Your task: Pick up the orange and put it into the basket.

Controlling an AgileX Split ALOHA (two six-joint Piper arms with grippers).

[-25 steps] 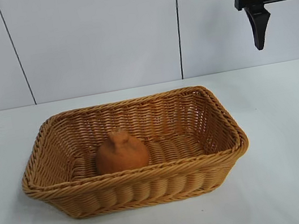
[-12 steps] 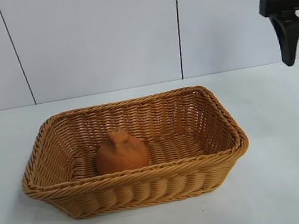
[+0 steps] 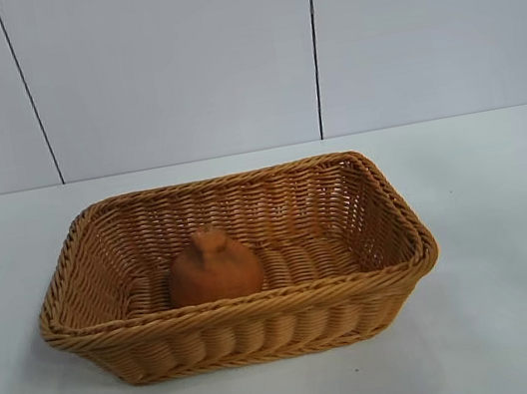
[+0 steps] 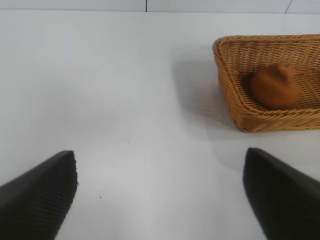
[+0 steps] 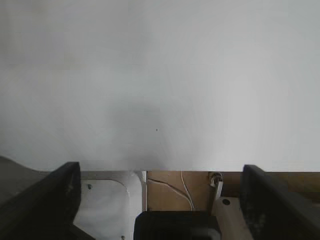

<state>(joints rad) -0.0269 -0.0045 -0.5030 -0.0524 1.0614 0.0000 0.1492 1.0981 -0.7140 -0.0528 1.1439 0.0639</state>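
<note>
The orange (image 3: 214,268), a brownish-orange domed lump with a bump on top, rests on the floor of the wicker basket (image 3: 383,187) at the middle of the white table. Both also show in the left wrist view, the orange (image 4: 274,86) inside the basket (image 4: 227,80). Neither arm shows in the exterior view. My left gripper (image 4: 160,192) is open and empty over bare table, well away from the basket. My right gripper (image 5: 160,200) is open and empty at the table's edge, above its mount.
White table (image 3: 523,295) surrounds the basket, with a panelled white wall (image 3: 170,61) behind. The right wrist view shows the table edge, a metal base plate (image 5: 107,200) and a brown board with cables (image 5: 175,187).
The right gripper, open at the upper right of the exterior view, moved right and left the picture. The orange and basket have not moved.
</note>
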